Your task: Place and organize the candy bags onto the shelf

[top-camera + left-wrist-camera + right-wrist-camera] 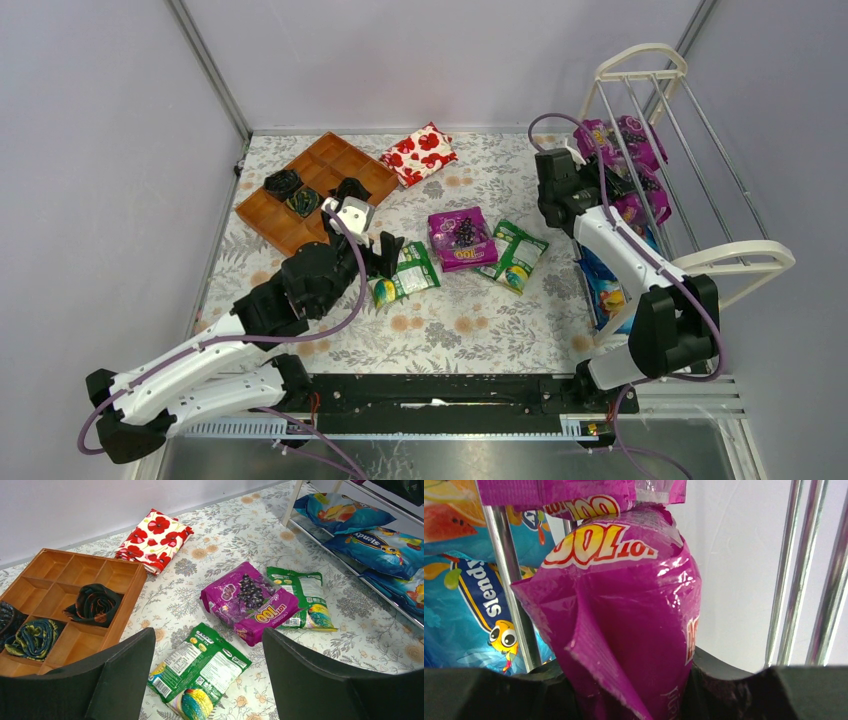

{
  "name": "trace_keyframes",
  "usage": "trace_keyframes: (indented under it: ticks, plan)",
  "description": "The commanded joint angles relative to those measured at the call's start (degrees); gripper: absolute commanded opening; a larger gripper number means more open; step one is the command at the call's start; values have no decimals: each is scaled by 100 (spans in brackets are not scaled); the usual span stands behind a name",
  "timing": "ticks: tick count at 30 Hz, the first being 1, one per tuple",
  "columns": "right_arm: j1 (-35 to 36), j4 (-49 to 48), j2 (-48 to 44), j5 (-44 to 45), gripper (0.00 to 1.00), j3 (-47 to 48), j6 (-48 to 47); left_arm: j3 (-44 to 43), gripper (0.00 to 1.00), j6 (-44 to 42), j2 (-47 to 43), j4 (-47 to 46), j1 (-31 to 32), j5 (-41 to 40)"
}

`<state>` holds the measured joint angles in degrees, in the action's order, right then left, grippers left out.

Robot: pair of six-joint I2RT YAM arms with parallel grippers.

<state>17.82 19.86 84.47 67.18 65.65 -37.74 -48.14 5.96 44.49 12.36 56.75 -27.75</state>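
Note:
My left gripper (pixel 388 256) is open and hangs high over a green-and-white candy bag (pixel 405 272), which lies flat between its fingers in the left wrist view (pixel 200 667). A magenta-purple bag (pixel 250 600) and a second green bag (pixel 302 597) lie just beyond it. My right gripper (pixel 634 680) is shut on another purple bag (pixel 619 610) and holds it against the rods of the white shelf (pixel 700 150). A third purple bag (pixel 615 135) rests on the shelf above it.
A brown compartment tray (pixel 262 215) with rolled dark cloths stands at the back left. A red-and-white flowered packet (pixel 420 153) lies behind the bags. Blue bags (pixel 385 545) fill the shelf's lower tier. Grey walls close in the table on three sides.

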Motion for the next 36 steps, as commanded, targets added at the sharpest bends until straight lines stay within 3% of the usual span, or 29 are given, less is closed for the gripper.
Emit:
trace_keyframes:
  ticks: [1,8,15,26,31,34,36]
  plan:
    - [-40,-1117,-62,85,40,204,-666,17,83,-79,7,-296,25,-127]
    - [-42,-846,-375,208,40,-40,-560,25,83,-77,17,-313,20,-111]
    - [-163,-1395,-723,276,41,-494,-1015,24,83,-67,14,-296,21,-65]
    - [-560,-2470,-370,475,41,-350,-1748,39,83,-70,-16,-304,21,-74]
    - [-644,-2337,-305,231,56,-404,-1505,42,84,-85,-43,-312,28,-91]
    - [-640,-1785,-282,132,65,-334,-1111,42,84,-79,-46,-304,20,-92]
    - [-593,-1183,-301,-28,75,-190,-650,42,84,-77,-54,-304,20,-74]
